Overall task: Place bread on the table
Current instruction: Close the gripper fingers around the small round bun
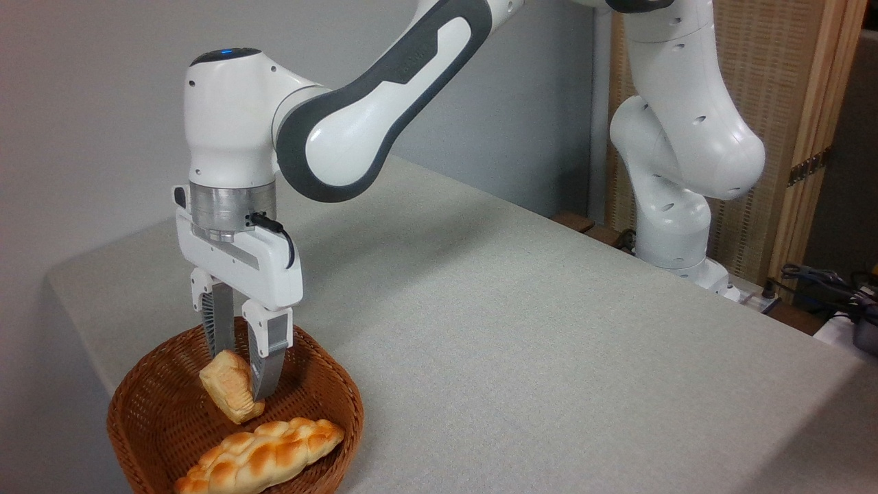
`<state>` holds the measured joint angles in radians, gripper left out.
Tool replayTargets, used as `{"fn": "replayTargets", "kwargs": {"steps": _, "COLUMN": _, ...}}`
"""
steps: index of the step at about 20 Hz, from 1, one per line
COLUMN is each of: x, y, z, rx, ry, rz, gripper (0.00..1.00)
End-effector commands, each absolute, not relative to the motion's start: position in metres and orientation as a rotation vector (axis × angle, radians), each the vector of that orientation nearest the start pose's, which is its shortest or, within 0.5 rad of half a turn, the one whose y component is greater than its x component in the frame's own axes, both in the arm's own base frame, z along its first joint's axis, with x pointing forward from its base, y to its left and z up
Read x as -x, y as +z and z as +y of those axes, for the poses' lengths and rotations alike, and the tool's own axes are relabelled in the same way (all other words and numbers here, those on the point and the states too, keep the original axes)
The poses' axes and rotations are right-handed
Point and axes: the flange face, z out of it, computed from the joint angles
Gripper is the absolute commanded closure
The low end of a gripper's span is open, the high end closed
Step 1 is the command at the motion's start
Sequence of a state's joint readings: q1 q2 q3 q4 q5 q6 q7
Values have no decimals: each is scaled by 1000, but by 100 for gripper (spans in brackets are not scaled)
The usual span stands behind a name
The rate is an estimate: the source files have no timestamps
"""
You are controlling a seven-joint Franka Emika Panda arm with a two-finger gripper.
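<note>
A: We see the white Franka arm's two-finger gripper [241, 367] pointing straight down into the brown woven wicker basket [147, 398]. What are its 2 ridged grey fingers [269, 353] doing?

B: They are starting to close around the small chunky golden-tan roll with the flaky top [228, 385]. We can see 1 finger on the right face of the roll and the other behind its upper left edge, so the bread sits between the 2 tips and lies tilted in the basket, not yet gripped.

A: Is the roll touching the basket floor?

B: We cannot tell for sure. It rests in the basket, with basket weave showing beneath it, but the angle hides the point of contact.

A: And below the fingers?

B: Just below and a little to the right of the fingertips lies the longer braided golden loaf [260, 456], resting in the front of the basket, apart from the roll.

A: The large flat table under its light grey-green cloth [521, 322]?

B: It spreads out to the right of the fingers and behind them; the basket stands on its near left corner.

A: Any writing we can read?

B: There is faint grey lettering on the dark forearm panel [418, 51], too blurred to read. We see 1 blue light on top of the wrist joint [226, 52].
</note>
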<state>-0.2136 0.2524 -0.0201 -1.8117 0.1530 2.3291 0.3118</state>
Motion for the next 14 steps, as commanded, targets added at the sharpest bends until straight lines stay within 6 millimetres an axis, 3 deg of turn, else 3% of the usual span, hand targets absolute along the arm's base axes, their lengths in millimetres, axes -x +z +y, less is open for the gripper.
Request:
{"fn": "replayTargets", "kwargs": {"steps": 1, "x": -633, "y": 434, "z": -146, "rx": 2824, "ry": -413, "rz": 912, "gripper": 64}}
{"fn": "replayTargets", "kwargs": {"steps": 11, "x": -630, "y": 446, "z": -144, "rx": 2823, "ry": -426, "rz": 904, "gripper": 64}}
{"fn": "replayTargets", "kwargs": {"steps": 14, "x": -627, "y": 459, "z": -141, "rx": 2822, "ry": -446, "rz": 891, "gripper": 64}}
